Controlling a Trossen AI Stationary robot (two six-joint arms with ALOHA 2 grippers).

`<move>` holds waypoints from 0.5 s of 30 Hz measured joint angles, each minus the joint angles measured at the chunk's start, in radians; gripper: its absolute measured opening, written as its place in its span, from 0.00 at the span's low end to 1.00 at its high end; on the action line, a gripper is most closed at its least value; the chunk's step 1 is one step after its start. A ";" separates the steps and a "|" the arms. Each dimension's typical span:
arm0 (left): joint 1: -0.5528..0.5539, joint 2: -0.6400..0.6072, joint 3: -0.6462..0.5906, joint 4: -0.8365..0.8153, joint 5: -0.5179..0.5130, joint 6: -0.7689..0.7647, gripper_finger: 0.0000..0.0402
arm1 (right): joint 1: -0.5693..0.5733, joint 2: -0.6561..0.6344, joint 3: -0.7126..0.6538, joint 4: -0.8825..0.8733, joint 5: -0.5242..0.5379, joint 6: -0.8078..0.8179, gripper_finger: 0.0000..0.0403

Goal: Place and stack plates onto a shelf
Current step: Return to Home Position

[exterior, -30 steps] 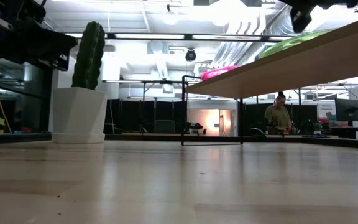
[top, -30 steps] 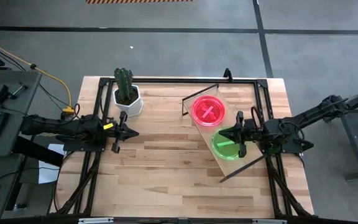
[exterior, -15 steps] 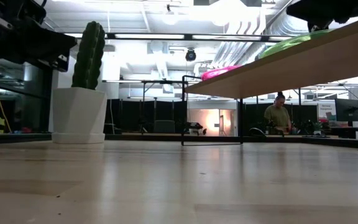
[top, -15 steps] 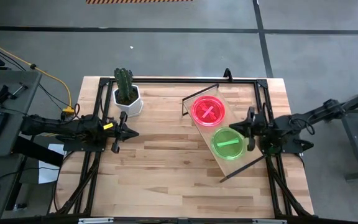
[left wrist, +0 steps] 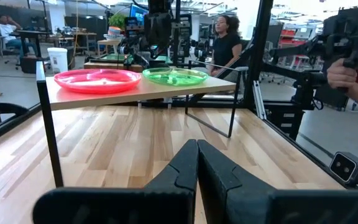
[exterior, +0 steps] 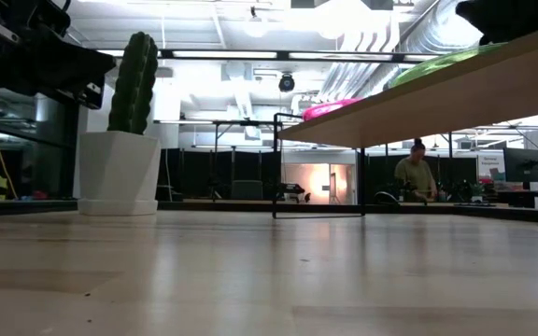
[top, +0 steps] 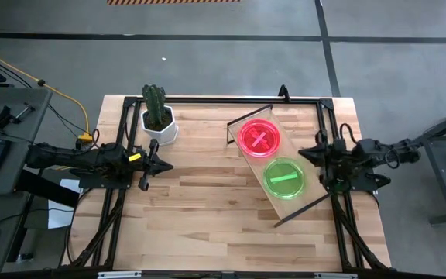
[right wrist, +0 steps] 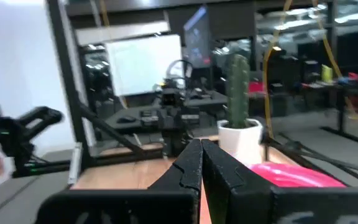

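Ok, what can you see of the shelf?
The shelf is a rectangular light-wood board raised off the table on thin black wire frames at both ends. It stands diagonally on the table's right half, right of the cactus pot. A pink plate lies at its far end and a green plate at its near end. The right gripper hangs by its right edge.

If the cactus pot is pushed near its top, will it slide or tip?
Probably tip: the cactus stands tall above its pot, so weight likely sits high. Pushed low, it would likely slide; its flat base rests on the smooth table.
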 joint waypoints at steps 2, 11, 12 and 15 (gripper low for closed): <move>0.000 0.000 0.000 0.000 0.000 0.000 0.00 | -0.014 -0.047 -0.055 0.036 -0.045 -0.006 0.00; 0.000 0.001 0.000 0.000 0.000 0.001 0.00 | -0.108 -0.058 -0.173 0.153 -0.165 -0.023 0.00; 0.000 0.001 0.000 -0.001 -0.002 0.001 0.00 | -0.120 -0.058 -0.168 0.151 -0.196 -0.025 0.00; 0.000 0.001 0.000 0.000 -0.004 0.001 0.00 | -0.161 -0.058 -0.157 0.152 -0.240 -0.046 0.00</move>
